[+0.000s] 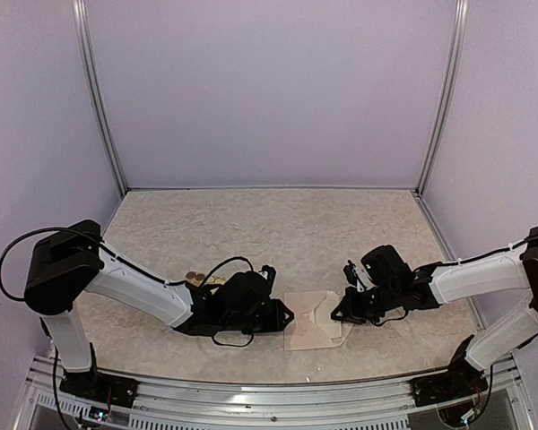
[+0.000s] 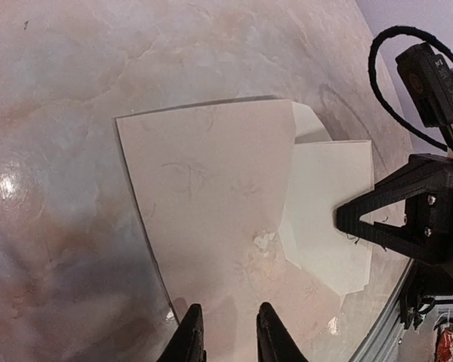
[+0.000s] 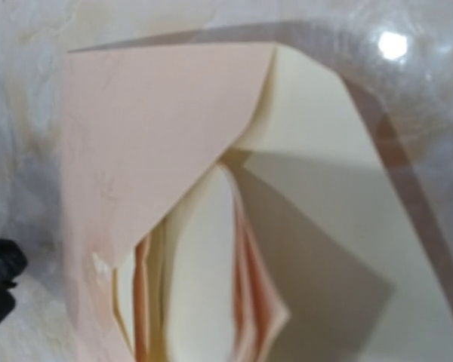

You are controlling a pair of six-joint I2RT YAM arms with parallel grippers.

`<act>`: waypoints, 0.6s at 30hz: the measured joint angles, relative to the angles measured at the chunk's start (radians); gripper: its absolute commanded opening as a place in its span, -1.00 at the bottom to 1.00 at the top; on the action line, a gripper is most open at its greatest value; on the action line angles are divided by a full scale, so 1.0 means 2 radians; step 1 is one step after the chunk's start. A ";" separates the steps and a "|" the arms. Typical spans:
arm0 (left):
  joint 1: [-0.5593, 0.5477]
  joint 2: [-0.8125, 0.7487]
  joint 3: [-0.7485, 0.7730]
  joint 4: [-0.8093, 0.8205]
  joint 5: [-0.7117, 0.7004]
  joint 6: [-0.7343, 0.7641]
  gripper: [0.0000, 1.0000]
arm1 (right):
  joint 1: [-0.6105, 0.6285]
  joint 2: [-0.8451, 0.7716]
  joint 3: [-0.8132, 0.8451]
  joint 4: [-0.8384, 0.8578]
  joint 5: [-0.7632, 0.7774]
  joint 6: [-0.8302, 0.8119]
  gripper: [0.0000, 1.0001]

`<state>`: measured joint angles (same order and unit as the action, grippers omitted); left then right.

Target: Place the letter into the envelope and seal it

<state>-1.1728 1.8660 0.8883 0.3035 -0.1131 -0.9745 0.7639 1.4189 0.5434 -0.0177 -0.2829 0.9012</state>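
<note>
Rail (image 1: 269,403), envelope (image 1: 312,320), marbled tabletop (image 1: 278,224), lilac walls (image 1: 269,90)

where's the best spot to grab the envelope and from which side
Take the closed edge of the envelope's body on the left arm's side, coming in low from that side. The body looks slightly lifted off the table there, so fingers can close over its edge.

Pale pinkish-beige envelope (image 1: 311,320) lies flat, its flap open.
</note>
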 measured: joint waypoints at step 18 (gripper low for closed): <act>0.000 0.037 0.020 -0.002 0.003 0.005 -0.64 | 0.001 0.023 0.011 -0.001 0.006 0.000 -1.00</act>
<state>-1.1721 1.9404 0.9276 0.2985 -0.1078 -0.9646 0.7662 1.4658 0.5663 -0.0204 -0.2710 0.9012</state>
